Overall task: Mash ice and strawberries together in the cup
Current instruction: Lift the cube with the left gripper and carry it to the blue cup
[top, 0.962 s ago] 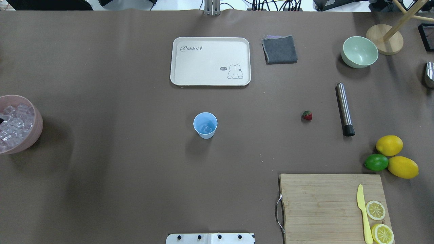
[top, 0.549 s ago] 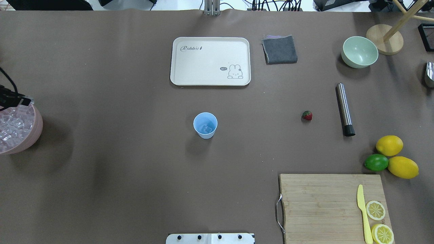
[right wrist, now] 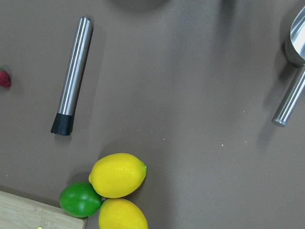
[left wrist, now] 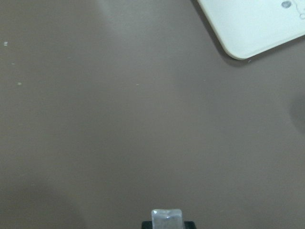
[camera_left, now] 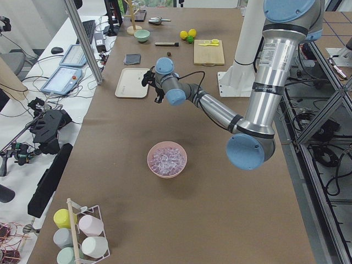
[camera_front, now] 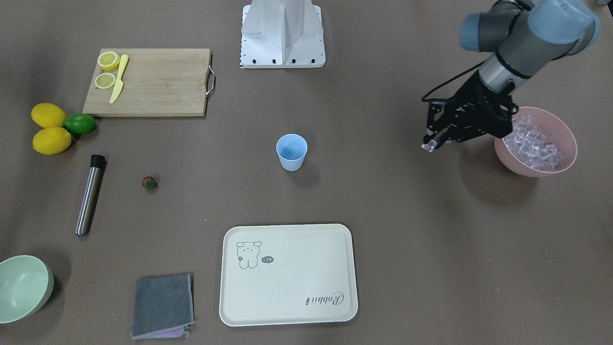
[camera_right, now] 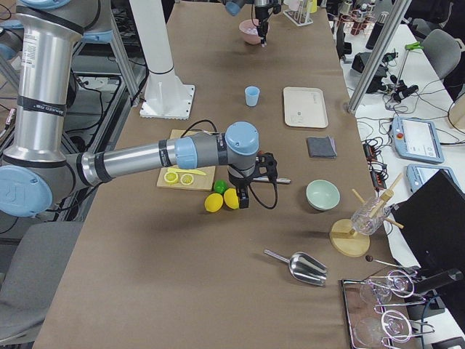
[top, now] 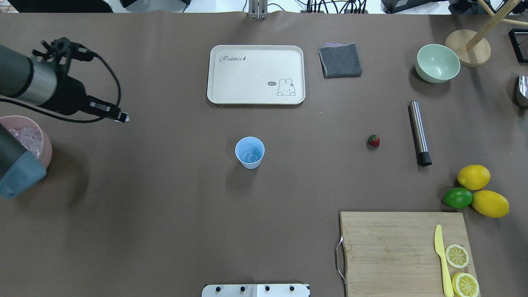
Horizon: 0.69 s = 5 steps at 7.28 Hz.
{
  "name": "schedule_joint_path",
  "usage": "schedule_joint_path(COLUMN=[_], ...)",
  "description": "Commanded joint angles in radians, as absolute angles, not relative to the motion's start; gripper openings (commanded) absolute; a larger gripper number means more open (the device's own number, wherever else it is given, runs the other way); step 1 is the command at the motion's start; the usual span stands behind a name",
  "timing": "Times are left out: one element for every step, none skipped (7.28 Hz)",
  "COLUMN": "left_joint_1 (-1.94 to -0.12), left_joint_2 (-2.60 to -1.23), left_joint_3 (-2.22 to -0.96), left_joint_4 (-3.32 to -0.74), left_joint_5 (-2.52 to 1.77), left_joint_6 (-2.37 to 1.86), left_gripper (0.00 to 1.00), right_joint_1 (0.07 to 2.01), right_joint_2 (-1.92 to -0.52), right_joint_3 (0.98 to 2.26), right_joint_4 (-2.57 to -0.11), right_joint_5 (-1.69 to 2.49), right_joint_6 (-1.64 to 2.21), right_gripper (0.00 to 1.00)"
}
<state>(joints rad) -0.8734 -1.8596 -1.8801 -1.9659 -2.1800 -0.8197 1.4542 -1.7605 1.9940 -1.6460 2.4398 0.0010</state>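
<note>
Small light blue plastic cup (top: 249, 152) sits mid table (top: 165, 227), some ice already inside. Left gripper (top: 122, 118) just swung out of the pink ice bowl (camera_front: 531, 171) pinching 1 clear ice cube (left wrist: 167, 218), so another drop looks next. Small red strawberry (top: 373, 140) lies untouched near the steel muddler (top: 419, 133); nothing blocks the way. Right gripper (camera_right: 242, 202): open and empty.

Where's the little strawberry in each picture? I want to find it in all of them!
Front-facing: the strawberry is left of middle, just right of the metal rod.
Overhead: strawberry right of middle, left of the rod.
Left side: strawberry is a tiny dot far up the table, near the rod.
Right side: I cannot make it out.
Left wrist: not in it.
Right wrist: strawberry cut off at the left edge.
Shared landmark: the metal rod beside it.
</note>
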Motion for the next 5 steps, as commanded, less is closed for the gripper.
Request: schedule_joint_path(left_joint_1=[-0.719, -0.669, -0.610, -0.568, -0.554], left_joint_2=[-2.066, -2.145, -2.242, -2.322, -2.356], left_joint_3=[-1.878, -1.864, -1.830, -1.778, -1.732], left_joint_4=[-1.757, -1.687, -1.618, -1.586, -1.589], left_joint_5=[-2.035, -1.996, -1.950, -1.895, -1.876], left_joint_6=[-0.995, -1.037, -1.095, -1.110, -1.114], left_gripper=[0.00, 0.00, 0.00, 0.00, 0.00], right_joint_1=[1.454, 1.454, 1.454, 1.454, 1.454], right_joint_2=[-1.759, -1.761, -1.759, -1.761, -1.761], right_joint_3=[1.991, 1.990, 1.990, 1.990, 1.988], right_joint_4=[-1.646, -1.646, -1.646, -1.646, -1.646], right_joint_5=[2.438, 2.437, 2.439, 2.439, 2.438], right_joint_6=[0.000, 0.000, 0.000, 0.000, 0.000], right_gripper=[1.00, 1.00, 1.00, 1.00, 1.00])
